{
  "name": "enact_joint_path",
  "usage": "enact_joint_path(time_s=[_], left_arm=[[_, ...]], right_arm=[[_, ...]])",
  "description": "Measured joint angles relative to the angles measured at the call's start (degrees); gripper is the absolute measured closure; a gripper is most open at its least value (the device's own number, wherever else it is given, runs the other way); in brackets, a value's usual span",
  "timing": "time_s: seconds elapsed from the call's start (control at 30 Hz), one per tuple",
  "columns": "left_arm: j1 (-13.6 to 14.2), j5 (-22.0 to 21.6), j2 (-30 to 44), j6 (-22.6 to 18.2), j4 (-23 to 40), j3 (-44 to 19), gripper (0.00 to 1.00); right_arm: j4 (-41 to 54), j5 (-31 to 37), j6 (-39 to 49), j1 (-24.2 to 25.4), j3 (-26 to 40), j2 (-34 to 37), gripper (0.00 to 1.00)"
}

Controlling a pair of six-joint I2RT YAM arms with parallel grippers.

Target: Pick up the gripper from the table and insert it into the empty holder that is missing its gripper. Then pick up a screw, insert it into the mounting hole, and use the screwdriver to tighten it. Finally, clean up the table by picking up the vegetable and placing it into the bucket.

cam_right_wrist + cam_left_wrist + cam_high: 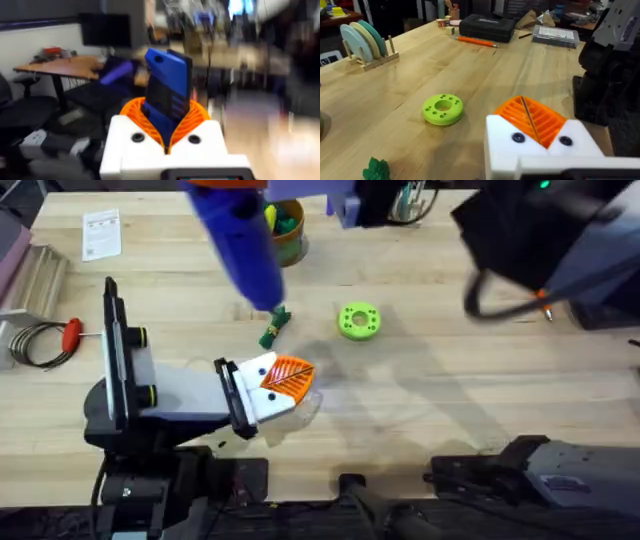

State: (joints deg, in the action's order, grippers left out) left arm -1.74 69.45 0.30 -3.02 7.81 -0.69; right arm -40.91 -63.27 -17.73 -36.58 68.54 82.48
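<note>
My right gripper [167, 117] is shut on the blue screwdriver [167, 82]. In the overhead view the screwdriver [240, 240] hangs large over the table, its dark tip just above the dark-green vegetable [273, 327]. The vegetable's leafy end [376, 169] lies on the wood. My left gripper [285, 380] rests low at mid table, shut, its orange ribbed pads pressed together. The orange gripper tip [532, 117] sits in the white holder [505, 145], whose face has two black screws. The bucket [290, 235] stands at the back, partly hidden by the screwdriver. Any loose screw is out of view.
A lime-green disc [359, 320] lies right of the vegetable. A red-handled tool [72, 332] and a cable coil are at the left edge, with a paper sheet [102, 232] behind. A plate rack [365, 42], a black case [487, 26] and an orange-handled tool [477, 41] stand farther off.
</note>
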Motion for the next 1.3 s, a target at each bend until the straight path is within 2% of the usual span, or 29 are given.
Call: enact_joint_path(time_s=[0.13,0.2,0.3,0.47,0.7,0.87,1.07,1.2,1.23,1.3], left_arm=[[0.0,0.0,0.0,0.0,0.0,0.0,0.985],[0.0,0.0,0.0,0.0,0.0,0.0,0.985],[0.0,0.0,0.0,0.0,0.0,0.0,0.985],[0.0,0.0,0.0,0.0,0.0,0.0,0.985],[0.0,0.0,0.0,0.0,0.0,0.0,0.985],[0.0,0.0,0.0,0.0,0.0,0.0,0.985],[0.0,0.0,0.0,0.0,0.0,0.0,0.985],[0.0,0.0,0.0,0.0,0.0,0.0,0.985],[0.0,0.0,0.0,0.0,0.0,0.0,0.985],[0.0,0.0,0.0,0.0,0.0,0.0,0.985]], right_arm=[[31.7,4.7,10.2,4.6,5.2,0.9,0.981],[48.0,11.3,17.5,6.6,8.8,1.5,0.982],[64.1,22.1,28.6,8.5,13.9,2.1,0.982],[74.4,35.7,45.7,9.6,18.6,1.6,0.982],[92.3,50.0,68.3,11.0,19.2,2.5,0.982],[95.5,58.8,76.9,12.3,19.2,6.0,0.982],[94.5,63.0,83.0,16.6,18.2,10.4,0.982],[90.2,63.9,85.1,20.3,15.1,11.9,0.982],[86.0,64.1,86.9,23.1,11.2,12.4,0.982],[83.8,64.2,88.2,24.6,8.7,12.6,0.982]])
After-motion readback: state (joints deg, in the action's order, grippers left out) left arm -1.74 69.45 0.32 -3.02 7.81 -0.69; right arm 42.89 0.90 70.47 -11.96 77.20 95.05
